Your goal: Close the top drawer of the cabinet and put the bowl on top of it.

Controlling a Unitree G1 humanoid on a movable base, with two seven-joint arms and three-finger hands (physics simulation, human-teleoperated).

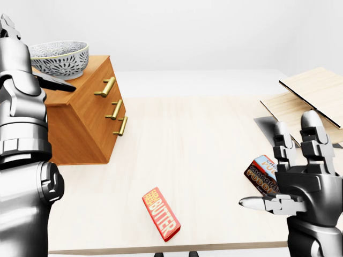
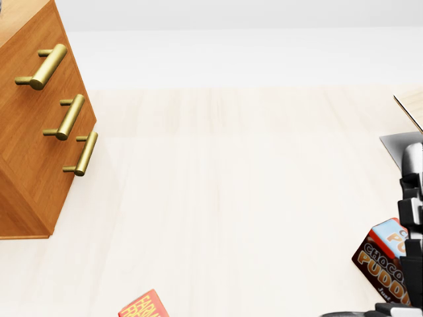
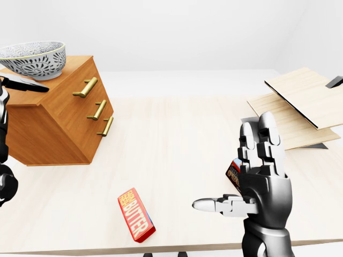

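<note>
Wooden cabinet (image 3: 56,120) stands at the left of the table (image 3: 182,139), its top drawer (image 3: 69,92) flush with the two below. The patterned bowl (image 3: 33,58) sits upright on the cabinet's top. The left hand (image 1: 19,64) is beside the bowl, fingers released and unclosed, one finger (image 1: 56,84) reaching under the bowl's side; contact cannot be told. The right hand (image 3: 265,187) stands well apart, fingers extended, holding nothing.

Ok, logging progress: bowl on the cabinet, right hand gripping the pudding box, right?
No. The bowl is on the cabinet, but the right hand is open, gripping nothing; the pudding box lies on the table, as the left-eye view shows.
</note>
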